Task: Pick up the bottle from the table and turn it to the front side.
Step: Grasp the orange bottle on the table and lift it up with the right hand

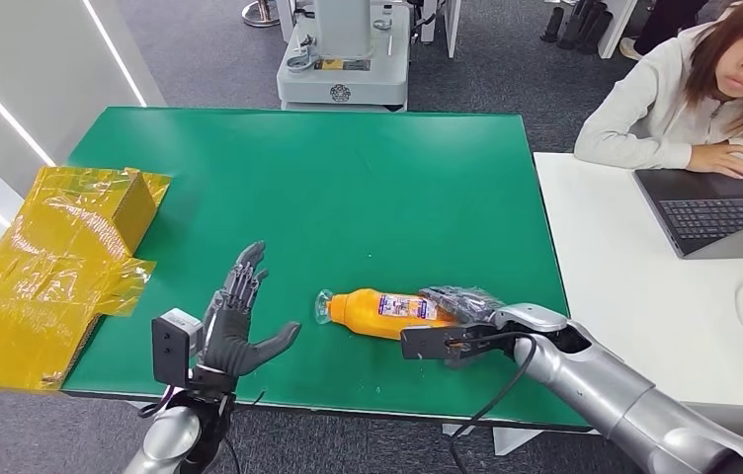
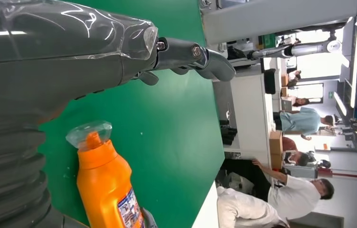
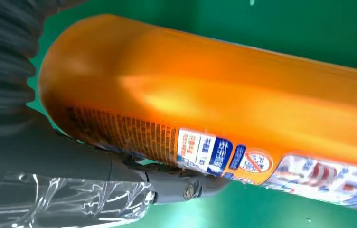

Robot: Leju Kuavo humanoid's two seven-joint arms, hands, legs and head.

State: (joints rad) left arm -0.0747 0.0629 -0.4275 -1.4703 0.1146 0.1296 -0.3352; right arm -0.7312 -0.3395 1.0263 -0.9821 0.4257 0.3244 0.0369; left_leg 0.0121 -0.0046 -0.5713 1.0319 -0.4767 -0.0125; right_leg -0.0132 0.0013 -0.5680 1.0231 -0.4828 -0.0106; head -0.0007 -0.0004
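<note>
An orange bottle point(image 1: 387, 312) with a clear cap lies on its side on the green table point(image 1: 348, 178), cap toward my left, label facing up. My right hand point(image 1: 461, 321) grips its base end, dark fingers over the top and thumb along the near side. In the right wrist view the bottle point(image 3: 214, 95) lies against the fingers, its label turned sideways. My left hand point(image 1: 234, 321) hovers a little left of the cap, fingers spread, holding nothing. The left wrist view has the bottle's cap end point(image 2: 105, 185) just beyond that hand's thumb point(image 2: 191, 54).
A yellow taped cardboard box point(image 1: 51, 267) overhangs the table's left edge. To the right stands a white table point(image 1: 644, 276) with a laptop point(image 1: 713, 207) and a seated person point(image 1: 703, 89). A white machine base point(image 1: 343, 54) stands behind the green table.
</note>
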